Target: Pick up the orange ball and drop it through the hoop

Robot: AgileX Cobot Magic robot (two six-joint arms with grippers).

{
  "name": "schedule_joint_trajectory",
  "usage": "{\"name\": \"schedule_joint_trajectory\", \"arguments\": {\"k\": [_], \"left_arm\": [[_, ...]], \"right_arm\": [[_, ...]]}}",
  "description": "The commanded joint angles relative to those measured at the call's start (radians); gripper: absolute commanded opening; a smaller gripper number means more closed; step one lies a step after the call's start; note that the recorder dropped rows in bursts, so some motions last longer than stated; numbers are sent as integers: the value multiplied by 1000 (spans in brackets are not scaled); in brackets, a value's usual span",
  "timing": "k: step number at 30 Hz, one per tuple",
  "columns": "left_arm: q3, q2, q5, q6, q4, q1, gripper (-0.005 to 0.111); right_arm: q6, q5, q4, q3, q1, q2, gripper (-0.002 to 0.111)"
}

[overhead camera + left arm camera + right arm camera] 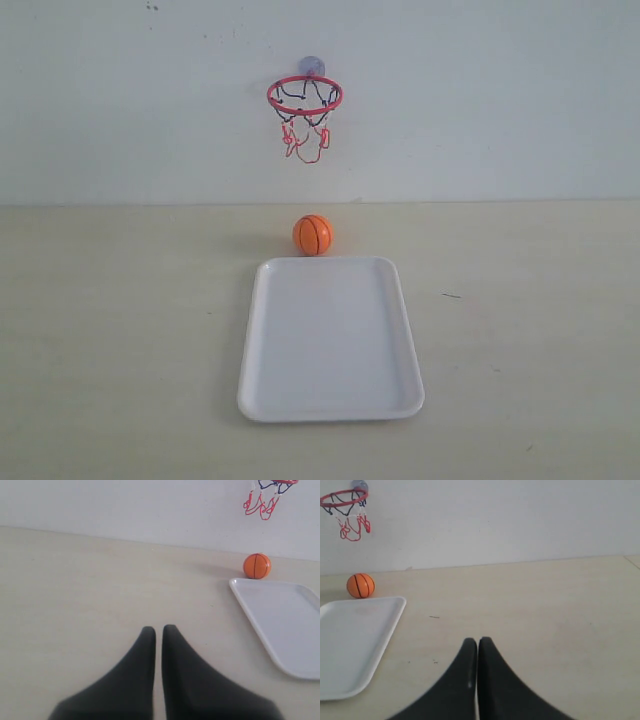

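Note:
The orange ball (312, 235) rests on the table just behind the far edge of the white tray (262, 330), below the hoop (304, 95), whose red ring and string net hang from a suction cup on the wall. The exterior view shows neither arm. My left gripper (158, 629) is shut and empty, low over bare table, well short of the ball (257, 566) and off to one side of it; the hoop's net (262, 502) shows at the frame's edge. My right gripper (477, 641) is shut and empty too, far from the ball (360, 585) and hoop (345, 500).
The shallow tray (260, 625) lies empty between the two grippers (390, 625), long side running away from the wall. A pale wall (500, 100) closes the table's far edge.

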Motion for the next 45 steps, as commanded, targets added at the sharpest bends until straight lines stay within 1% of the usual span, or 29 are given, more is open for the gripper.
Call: {"name": "schedule_joint_trajectory", "arguments": {"k": [1, 3, 8, 45], "left_arm": [[-3, -2, -9, -4, -2, 1, 4], [-3, -2, -9, -4, -2, 1, 4], [-3, -2, -9, -4, -2, 1, 4], [-3, -2, -9, -4, -2, 1, 4]], "right_arm": [[0, -42, 3, 45, -3, -5, 0], [-5, 39, 3, 45, -3, -5, 0], [-41, 34, 3, 45, -3, -5, 0], [-25, 38, 3, 45, -3, -5, 0]]}}
